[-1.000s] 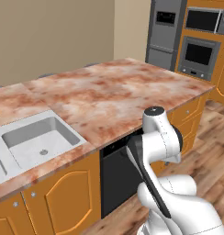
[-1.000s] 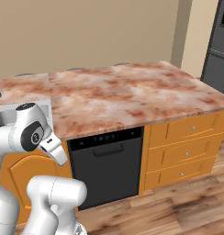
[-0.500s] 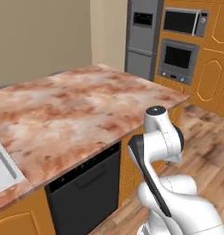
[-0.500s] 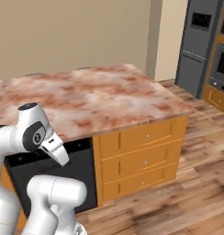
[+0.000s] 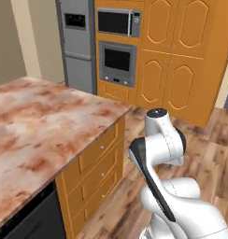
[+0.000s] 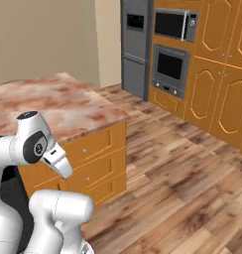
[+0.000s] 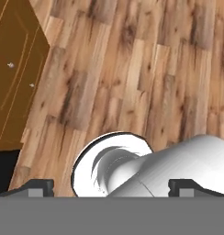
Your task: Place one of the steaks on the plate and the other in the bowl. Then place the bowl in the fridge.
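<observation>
Fridge ahead, nothing in hand

My gripper point(image 7: 111, 187) hangs wide open and empty over floorboards; beside the fridge point(image 5: 77, 43), I risk arriving without the bowl.

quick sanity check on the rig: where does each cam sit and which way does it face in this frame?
Left base view: behind the arm's left, facing the fridge, oven and counter; arm at lower right.
Right base view: behind the arm's right, facing the same fridge, oven and counter; arm at lower left.
Hand view: on the hand, looking down at wood floor and drawer fronts; open gripper at the bottom.
</observation>
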Robot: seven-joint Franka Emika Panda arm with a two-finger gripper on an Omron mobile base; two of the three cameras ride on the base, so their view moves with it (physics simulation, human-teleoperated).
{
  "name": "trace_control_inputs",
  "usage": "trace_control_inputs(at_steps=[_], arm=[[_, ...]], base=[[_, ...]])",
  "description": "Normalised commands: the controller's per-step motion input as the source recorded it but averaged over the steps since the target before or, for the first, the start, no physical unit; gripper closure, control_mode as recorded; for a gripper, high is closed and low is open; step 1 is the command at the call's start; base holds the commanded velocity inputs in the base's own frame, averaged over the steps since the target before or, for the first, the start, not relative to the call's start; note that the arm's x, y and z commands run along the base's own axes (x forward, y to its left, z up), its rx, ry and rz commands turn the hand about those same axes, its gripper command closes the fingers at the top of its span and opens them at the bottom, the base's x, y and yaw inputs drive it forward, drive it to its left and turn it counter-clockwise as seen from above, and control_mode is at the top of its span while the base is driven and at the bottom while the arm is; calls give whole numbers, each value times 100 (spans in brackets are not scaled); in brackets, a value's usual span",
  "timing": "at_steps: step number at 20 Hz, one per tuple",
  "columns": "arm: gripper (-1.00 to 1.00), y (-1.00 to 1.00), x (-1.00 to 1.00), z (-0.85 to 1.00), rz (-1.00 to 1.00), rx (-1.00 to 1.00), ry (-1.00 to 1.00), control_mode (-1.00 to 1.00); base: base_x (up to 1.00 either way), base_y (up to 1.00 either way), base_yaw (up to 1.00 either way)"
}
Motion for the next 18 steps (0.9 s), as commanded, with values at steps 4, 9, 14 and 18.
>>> trace_control_inputs(at_steps=[4, 9, 14, 18], arm=[[-100, 0, 0, 0, 0, 0, 0, 100], [-100, 0, 0, 0, 0, 0, 0, 100], [-100, 0, 0, 0, 0, 0, 0, 100], [-100, 0, 0, 0, 0, 0, 0, 100]], base=[[32, -72, -60], [38, -66, -60], [42, -57, -60], [41, -52, -61]])
